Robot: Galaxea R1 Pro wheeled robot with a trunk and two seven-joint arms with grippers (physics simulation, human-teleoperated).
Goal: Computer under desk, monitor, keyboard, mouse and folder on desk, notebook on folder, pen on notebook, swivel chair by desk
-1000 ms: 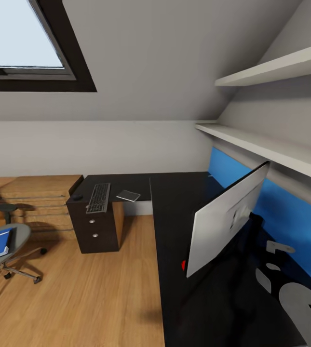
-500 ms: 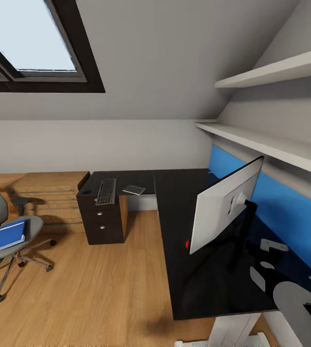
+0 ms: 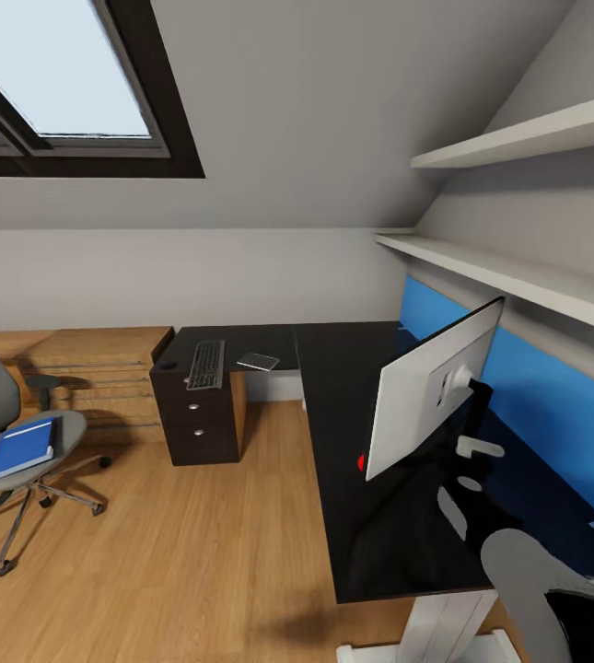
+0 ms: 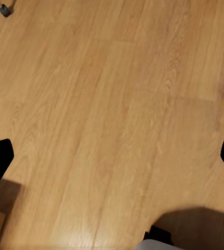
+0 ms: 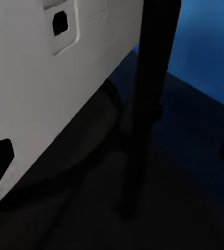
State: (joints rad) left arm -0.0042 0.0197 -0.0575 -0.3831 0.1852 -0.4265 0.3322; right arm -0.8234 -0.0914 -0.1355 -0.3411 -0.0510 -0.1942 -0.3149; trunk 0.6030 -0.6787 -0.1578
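The monitor is set on the desk; the folder, at nine o'clock, is left on the swivel chair. Both claws are spread wide, nothing held.

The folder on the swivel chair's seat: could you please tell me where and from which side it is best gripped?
Probably the folder's edge nearest the seat's front, pinched from the open floor side. It lies flat on the swivel chair's seat, so only its thin edges offer purchase, and the backrest blocks the far side.
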